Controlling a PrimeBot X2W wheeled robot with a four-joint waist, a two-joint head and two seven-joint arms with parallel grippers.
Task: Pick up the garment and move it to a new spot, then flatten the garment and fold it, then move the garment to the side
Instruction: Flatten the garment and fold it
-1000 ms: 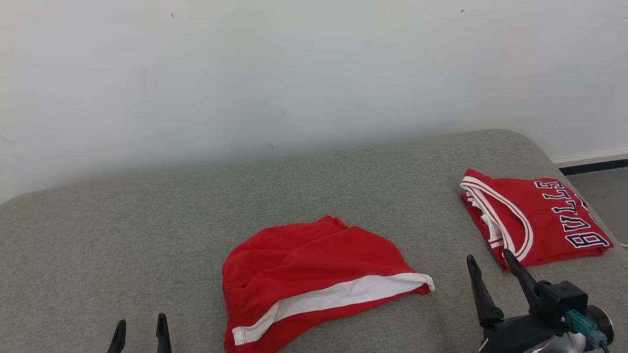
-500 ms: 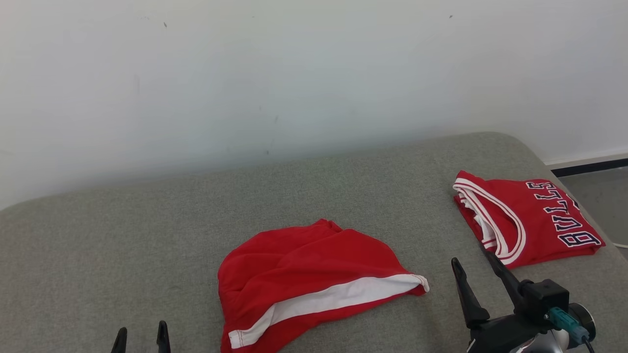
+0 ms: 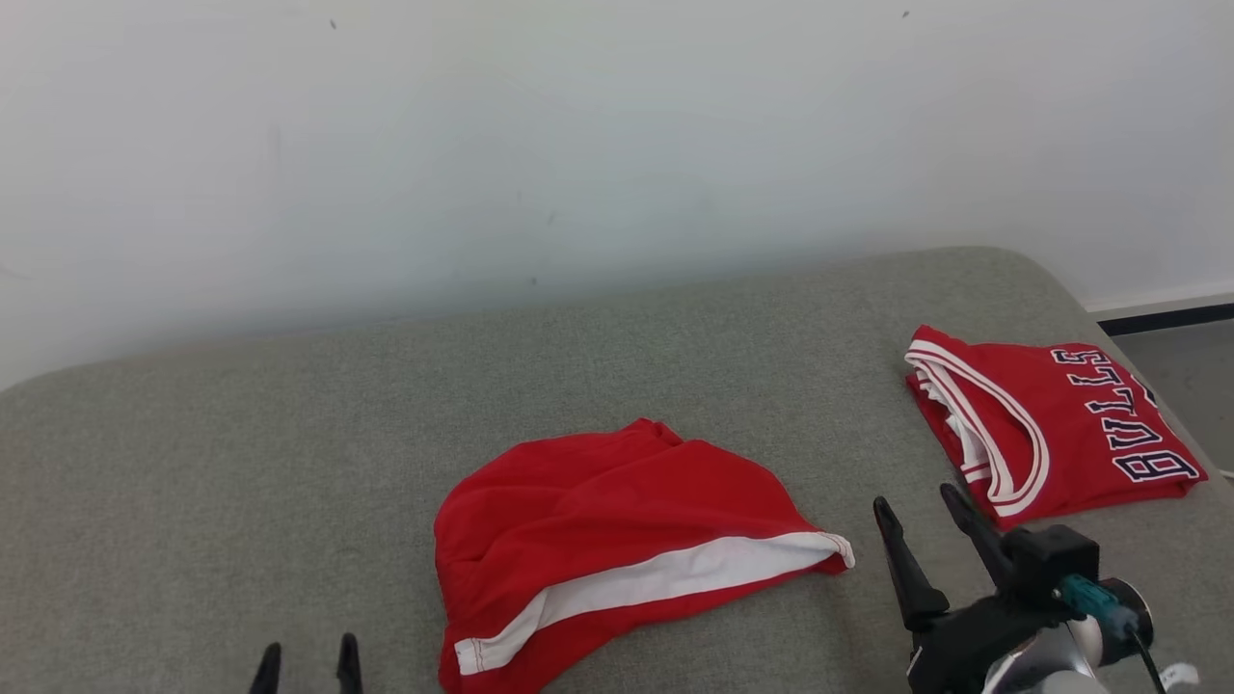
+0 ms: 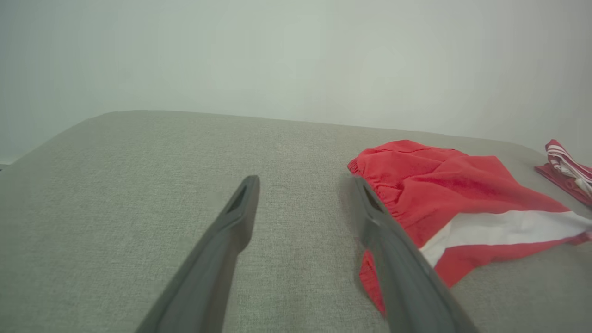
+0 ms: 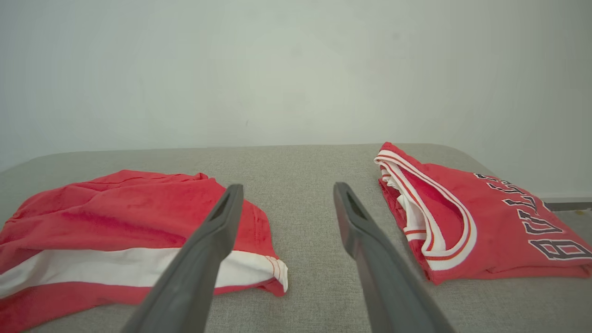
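Observation:
The garment (image 3: 617,520) is a crumpled pair of red shorts with a white stripe, lying in the middle of the grey padded surface (image 3: 289,434). My left gripper (image 3: 308,657) is open at the bottom left, a short way left of the shorts, holding nothing. In the left wrist view the garment (image 4: 439,185) lies just beyond and right of my open left gripper (image 4: 306,182). My right gripper (image 3: 916,499) is open and empty, between the shorts' white hem and the jersey. The right wrist view has the garment (image 5: 115,208) at the left of my open right gripper (image 5: 287,186).
A folded red jersey (image 3: 1060,424) with dark lettering lies at the right end of the surface, near its rounded edge; it also appears in the wrist views (image 5: 485,222) (image 4: 566,169). A white wall (image 3: 578,145) rises behind. Floor (image 3: 1191,361) is at the far right.
Both grippers have shifted a little inward toward the shorts: the right one to the left, the left one to the right. The head camera wobbled slightly. The garments lie as before.

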